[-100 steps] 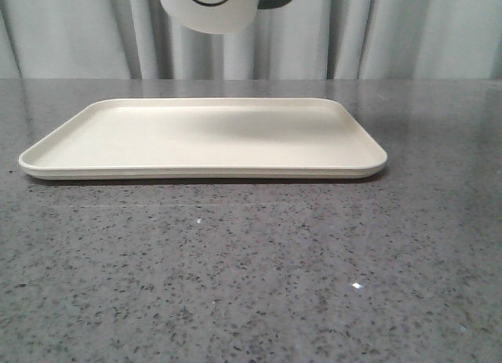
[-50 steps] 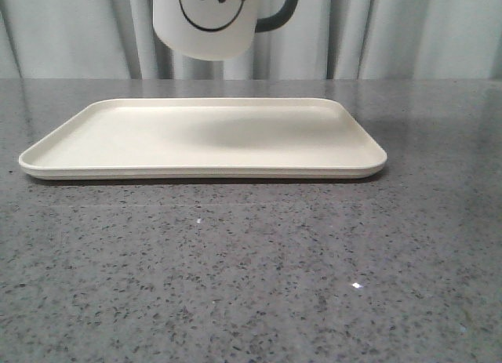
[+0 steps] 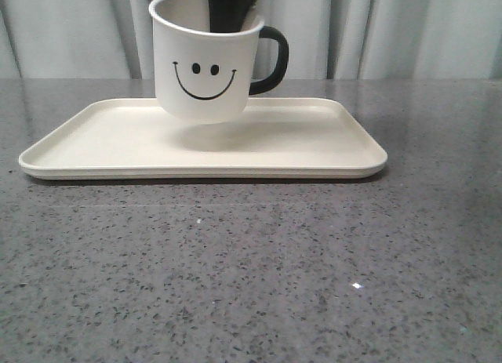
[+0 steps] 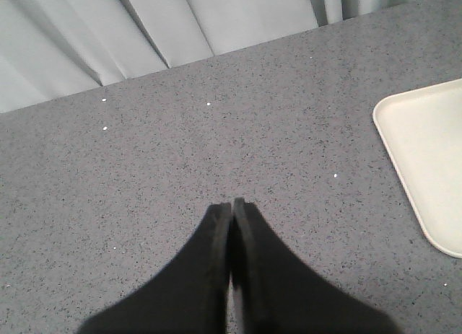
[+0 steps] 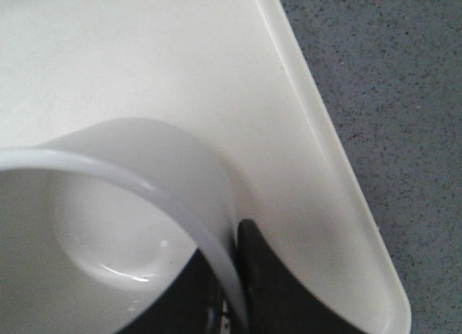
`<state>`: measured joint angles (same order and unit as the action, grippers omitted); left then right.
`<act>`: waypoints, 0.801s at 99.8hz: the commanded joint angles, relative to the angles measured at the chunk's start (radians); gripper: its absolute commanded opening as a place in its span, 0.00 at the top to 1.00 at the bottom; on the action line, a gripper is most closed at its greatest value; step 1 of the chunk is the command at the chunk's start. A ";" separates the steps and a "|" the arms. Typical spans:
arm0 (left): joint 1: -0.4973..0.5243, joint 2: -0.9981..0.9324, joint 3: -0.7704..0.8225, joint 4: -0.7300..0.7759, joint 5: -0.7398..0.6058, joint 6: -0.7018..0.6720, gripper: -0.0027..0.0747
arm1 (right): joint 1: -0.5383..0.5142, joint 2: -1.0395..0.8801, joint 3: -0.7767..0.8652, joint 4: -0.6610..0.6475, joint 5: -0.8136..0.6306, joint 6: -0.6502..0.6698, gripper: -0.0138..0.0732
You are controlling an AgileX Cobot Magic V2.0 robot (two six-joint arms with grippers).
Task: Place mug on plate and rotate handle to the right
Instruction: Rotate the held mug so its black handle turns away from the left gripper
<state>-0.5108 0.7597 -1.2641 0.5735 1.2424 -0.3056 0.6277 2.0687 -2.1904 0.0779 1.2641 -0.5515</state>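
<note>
The mug [image 3: 205, 61] carries no brand or lettering, only a printed black smiley face turned toward the front camera; nothing else in view bears writing. It hangs over the plate [image 3: 94, 147], tilted a little, with a shadow on the tray surface under its base, so it appears not fully set down, though the gap is small. Its handle [image 3: 271, 59] points to the right in the front view.

The right gripper [image 5: 232, 276] is closed on the mug's wall: in the wrist view one dark finger [image 5: 271, 291] lies outside the white rim and the other sits inside the cup, with the rim pinched between them. From the front, the dark finger reaches down into the mug's mouth from above.

The mug sits over the middle-left part of the plate, toward its far edge. The plate's low raised rim runs all round with rounded corners. Bare tray lies open on both sides of the mug, more of it to the right past the handle. In the right wrist view the plate's rim [image 5: 339, 175] passes near the mug, with grey speckled table [image 3: 251, 269] beyond.

The left gripper [image 4: 232, 211] hovers over bare table with its fingers pressed together, holding nothing. A corner of the plate [image 4: 426, 146] shows off to one side of it, well apart. Pale curtain [image 3: 408, 30] hangs behind the table.
</note>
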 commanded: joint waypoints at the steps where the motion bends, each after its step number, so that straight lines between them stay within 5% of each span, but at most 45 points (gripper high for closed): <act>1: -0.004 -0.001 -0.021 0.035 -0.056 -0.011 0.99 | -0.007 -0.056 -0.023 0.000 0.053 0.007 0.98; 80: -0.004 -0.001 -0.021 0.035 -0.056 -0.011 0.99 | -0.045 -0.017 -0.011 0.022 0.070 0.055 0.98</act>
<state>-0.5108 0.7597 -1.2641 0.5735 1.2442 -0.3056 0.5869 2.1113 -2.1851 0.0858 1.2602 -0.4997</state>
